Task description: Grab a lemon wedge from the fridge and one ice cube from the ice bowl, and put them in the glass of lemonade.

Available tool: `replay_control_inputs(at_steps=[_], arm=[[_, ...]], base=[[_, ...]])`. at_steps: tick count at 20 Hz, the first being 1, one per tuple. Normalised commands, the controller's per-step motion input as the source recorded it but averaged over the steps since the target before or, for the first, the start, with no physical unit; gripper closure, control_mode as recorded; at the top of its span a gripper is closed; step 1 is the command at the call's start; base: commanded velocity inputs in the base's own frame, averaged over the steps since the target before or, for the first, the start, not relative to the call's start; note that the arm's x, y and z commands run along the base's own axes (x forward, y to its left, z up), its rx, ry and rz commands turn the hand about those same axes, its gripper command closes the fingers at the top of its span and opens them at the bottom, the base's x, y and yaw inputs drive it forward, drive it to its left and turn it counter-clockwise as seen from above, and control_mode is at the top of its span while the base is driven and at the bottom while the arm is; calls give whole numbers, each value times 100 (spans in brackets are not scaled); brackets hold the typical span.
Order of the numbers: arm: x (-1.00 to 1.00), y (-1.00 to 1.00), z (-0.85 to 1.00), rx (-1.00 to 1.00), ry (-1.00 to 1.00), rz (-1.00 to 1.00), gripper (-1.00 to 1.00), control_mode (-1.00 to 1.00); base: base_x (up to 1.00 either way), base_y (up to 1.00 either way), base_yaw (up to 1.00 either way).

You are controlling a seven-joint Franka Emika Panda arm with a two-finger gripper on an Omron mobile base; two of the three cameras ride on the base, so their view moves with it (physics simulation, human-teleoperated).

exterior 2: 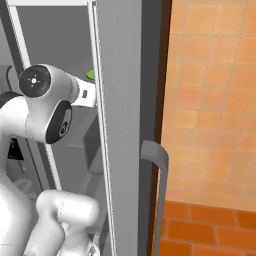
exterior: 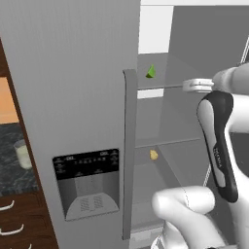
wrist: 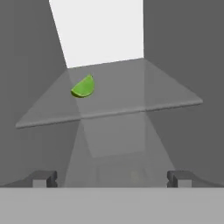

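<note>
Lime wedge (wrist: 83,87) is seen lying on the upper glass shelf (wrist: 131,94) of the fridge (exterior: 73,87), toward that shelf's left side and set back from its front edge, closer to the rear wall than to the lip. In the hand view it sits above and to the left of the gripper (wrist: 112,178), whose two fingertips stand wide apart with nothing between them; the hand is held level with or slightly below the shelf's front edge and short of it. The wedge's long axis is judged to run roughly across the shelf, its curved rind toward the front edge and its point upward. In the left base view the wedge (exterior: 151,72) is found just beyond the door's bar handle (exterior: 129,146), with the wrist reaching in from the right. A move forward over the front edge and leftward is judged to be needed before closing
</note>
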Motion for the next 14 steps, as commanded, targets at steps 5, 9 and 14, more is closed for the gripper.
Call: replay_control_inputs(at_steps=[5, 9, 14], arm=[[11, 10, 86, -6, 13, 32, -100, -100], [34, 43, -15, -1, -4, 24, -100, -100], [86, 96, -14, -23, 7, 5, -100, -100]], base=[[0, 0, 0], [0, 0, 0], [0, 0, 0]])
